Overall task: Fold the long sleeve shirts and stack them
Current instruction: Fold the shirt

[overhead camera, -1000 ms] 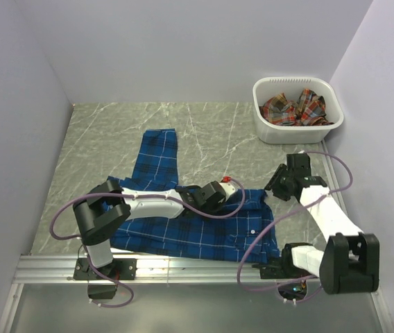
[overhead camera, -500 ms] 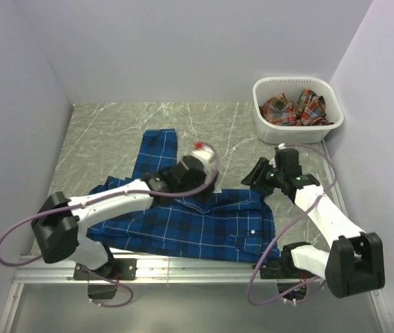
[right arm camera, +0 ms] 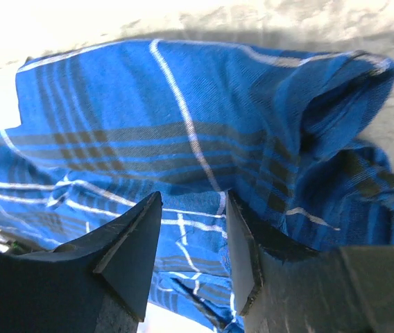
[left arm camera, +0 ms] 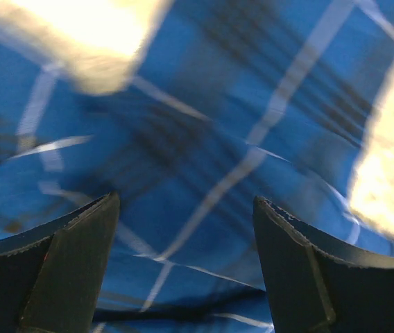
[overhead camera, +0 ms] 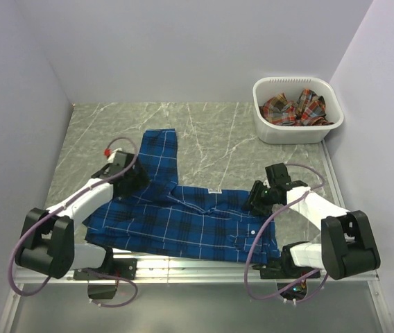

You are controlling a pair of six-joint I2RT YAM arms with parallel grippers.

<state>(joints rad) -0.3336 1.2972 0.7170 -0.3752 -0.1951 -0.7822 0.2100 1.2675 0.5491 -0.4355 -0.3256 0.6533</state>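
Note:
The royal blue plaid long sleeve shirt [overhead camera: 183, 218] lies spread on the table, one sleeve [overhead camera: 157, 154] pointing to the back. My left gripper [overhead camera: 132, 177] is low over the shirt where that sleeve joins the body. In the left wrist view the left gripper [left arm camera: 186, 201] is wide open, with blue cloth [left arm camera: 204, 139] beneath it and nothing held. My right gripper [overhead camera: 255, 199] is at the shirt's right upper edge. In the right wrist view the right gripper [right arm camera: 193, 198] is open, its fingers straddling a fold of blue cloth [right arm camera: 183, 125]. A red-orange plaid shirt [overhead camera: 294, 109] lies crumpled in the basket.
The white plastic basket [overhead camera: 297, 133] stands at the back right against the wall. Grey marbled table [overhead camera: 218, 132] shows behind the shirt. Walls close in on the left, back and right. A metal rail [overhead camera: 183, 267] runs along the near edge.
My left gripper let go, opened, and swung from the shirt's middle to its left sleeve. My right gripper came down and forward onto the shirt's right edge. The shirt now lies flatter.

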